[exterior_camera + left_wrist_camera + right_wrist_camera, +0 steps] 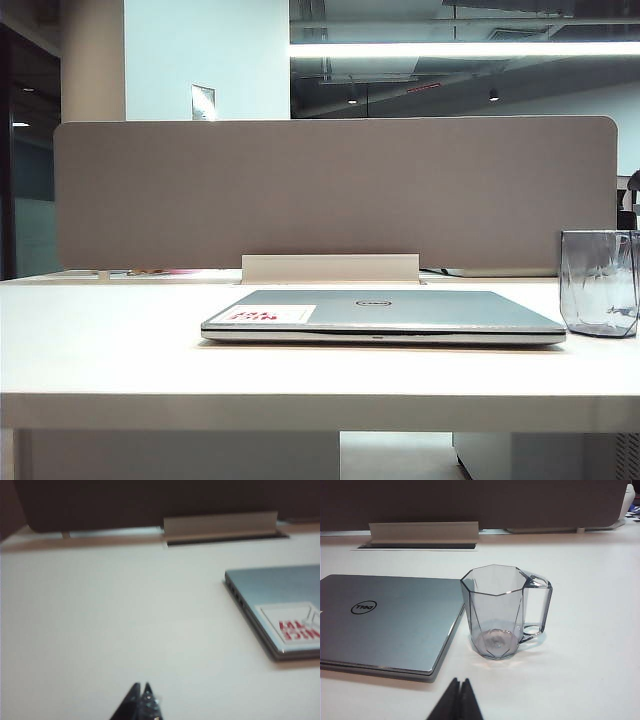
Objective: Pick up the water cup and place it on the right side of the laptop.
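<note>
My right gripper and left gripper are both clenched, empty, near me. The cup stands just right of the laptop; I'd stay clear.

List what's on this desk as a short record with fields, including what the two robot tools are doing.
water cup: upright on the desk, just right of the laptop, empty, with a handle
laptop: closed, flat, white sticker with red print on its lid
left tool: shut, holding nothing, over bare desk left of the laptop
right tool: shut, holding nothing, short of the cup
behind: grey partition
</note>
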